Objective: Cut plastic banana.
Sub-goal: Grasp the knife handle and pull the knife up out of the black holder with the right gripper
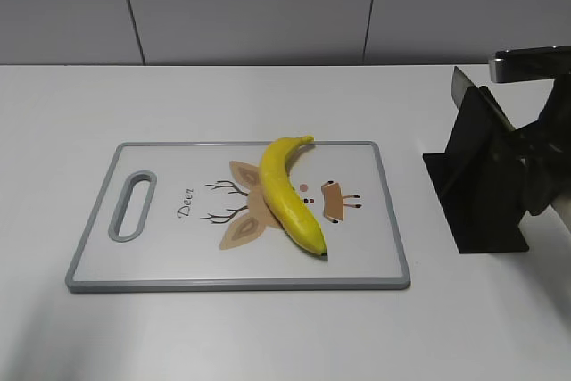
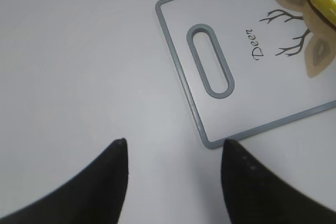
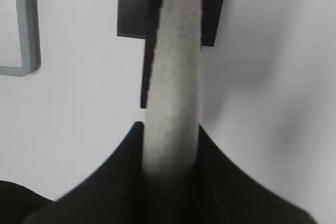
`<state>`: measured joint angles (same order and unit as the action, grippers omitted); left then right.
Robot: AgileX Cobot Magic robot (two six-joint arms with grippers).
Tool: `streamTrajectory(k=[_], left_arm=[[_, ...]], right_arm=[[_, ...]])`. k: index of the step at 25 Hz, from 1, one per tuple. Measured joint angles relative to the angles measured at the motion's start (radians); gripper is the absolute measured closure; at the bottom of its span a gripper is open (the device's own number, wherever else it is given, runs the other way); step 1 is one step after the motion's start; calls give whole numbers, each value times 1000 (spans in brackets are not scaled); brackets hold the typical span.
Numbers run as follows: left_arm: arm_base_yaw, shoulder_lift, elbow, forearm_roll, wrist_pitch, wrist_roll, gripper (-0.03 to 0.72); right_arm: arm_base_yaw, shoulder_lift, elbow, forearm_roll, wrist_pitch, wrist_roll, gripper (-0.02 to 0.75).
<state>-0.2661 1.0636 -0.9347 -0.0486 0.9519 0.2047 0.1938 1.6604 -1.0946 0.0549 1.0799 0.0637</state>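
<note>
Plastic banana (image 1: pixel 290 192) lying diagonally on the deer-print cutting board (image 1: pixel 107 269), left gripper (image 2: pixel 173 156) spread wide over bare table, right gripper (image 3: pixel 170 145) clamped on the knife handle (image 3: pixel 173 66) at its black stand (image 1: pixel 477 194); an unsteadied banana may roll under the blade.

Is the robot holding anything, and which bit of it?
The right gripper is shut on a knife handle, gripping its near end, above the black stand. The left gripper is open and holds nothing.
</note>
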Motion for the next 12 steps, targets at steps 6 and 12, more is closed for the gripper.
streamTrajectory(k=[6, 12], left_arm=[[0, 0, 0, 0, -2, 0, 136], [0, 0, 0, 0, -16, 0, 136]], right_arm=[[-1, -68, -2, -4, -3, -2, 555], [-3, -161, -43, -13, 17, -87, 557]])
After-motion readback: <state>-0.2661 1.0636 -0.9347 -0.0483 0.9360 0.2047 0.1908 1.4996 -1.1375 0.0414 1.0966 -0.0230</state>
